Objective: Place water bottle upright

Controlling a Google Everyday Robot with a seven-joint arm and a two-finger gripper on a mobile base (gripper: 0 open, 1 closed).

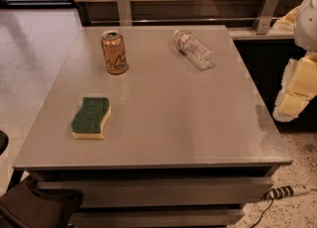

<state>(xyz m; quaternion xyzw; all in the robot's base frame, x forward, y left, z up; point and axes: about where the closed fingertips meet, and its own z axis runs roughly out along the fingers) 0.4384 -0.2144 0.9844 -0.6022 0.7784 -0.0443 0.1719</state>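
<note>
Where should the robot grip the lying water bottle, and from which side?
Probably across its ribbed middle, from above: the water bottle lies on its side, cap pointing far-left, both flanks free. The gripper hangs right of the table.

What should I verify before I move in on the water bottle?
1. Find the water bottle: ok, on the far right part of the table.
2. Bottle upright: not ok, it lies on its side.
3. Space around it: ok, the drink can and sponge sit apart from it.
4. The hand clear of the bottle: ok, off the table's right edge.
5. The hand empty: ok.
</note>
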